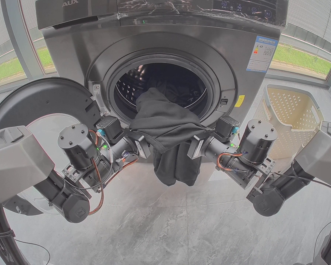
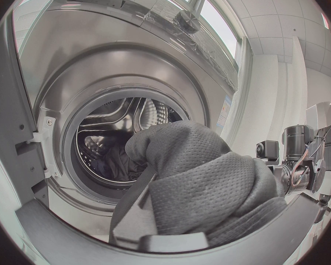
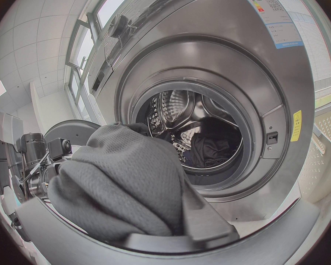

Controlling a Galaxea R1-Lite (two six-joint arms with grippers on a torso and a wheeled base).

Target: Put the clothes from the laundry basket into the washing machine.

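A black garment (image 1: 165,122) hangs in front of the washing machine's round opening (image 1: 116,92). Its upper end is held up in front of the opening and its lower end dangles toward the floor. My left gripper (image 1: 145,146) is shut on the garment's left side, and my right gripper (image 1: 195,146) is opening at its right side. In the left wrist view the cloth (image 2: 202,181) bunches over one finger (image 2: 132,221). The right wrist view has the cloth (image 3: 125,181) piled over a finger (image 3: 206,221). Dark clothes (image 3: 213,148) lie inside the drum (image 2: 150,115).
The machine's door (image 1: 40,100) stands swung open to the left, close behind my left arm. A cream laundry basket (image 1: 294,118) stands to the right of the machine, with no clothes visible in it. Grey tiled floor (image 1: 180,221) lies below the hanging garment.
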